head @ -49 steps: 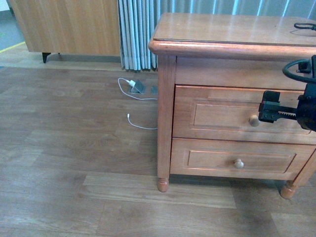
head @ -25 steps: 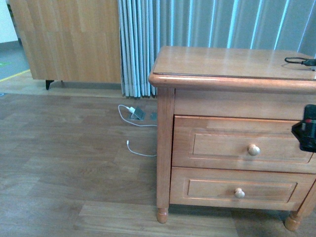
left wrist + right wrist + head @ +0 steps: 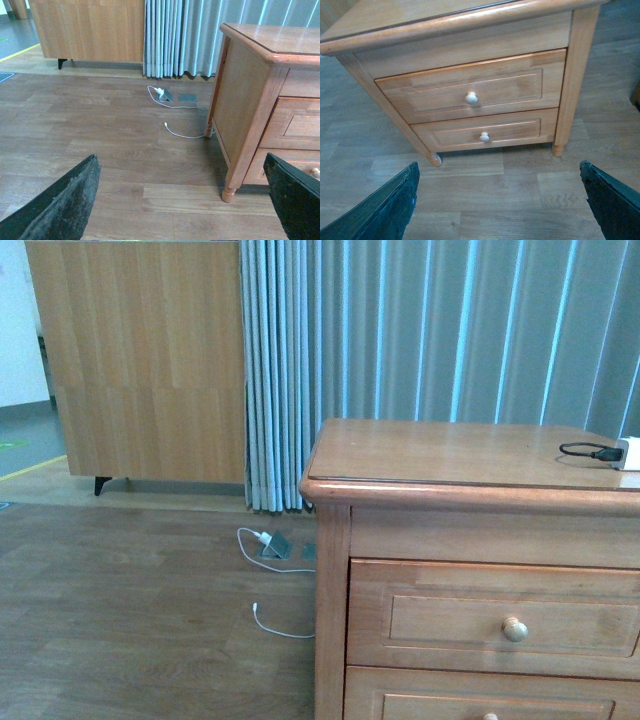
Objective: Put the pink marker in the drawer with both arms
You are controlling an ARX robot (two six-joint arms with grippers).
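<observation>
On the right of the front view stands the dresser, its top drawer shut with the knob untouched; a second ago our right gripper hung black just beside that knob, and now neither arm shows there at all, while the camera has tilted up so that curtain fills the top; we read this as a pulling back after the drawer was shut again. Both wrist views face the dresser from well apart; our left gripper has its jaws spread wide and holds nothing; our right gripper likewise gapes empty, looking down on both drawers. We find no pink marker in any view; only a black cable and a white box-like device lie on the dresser top; so the marker must already be in the drawer, and the job is done.
</observation>
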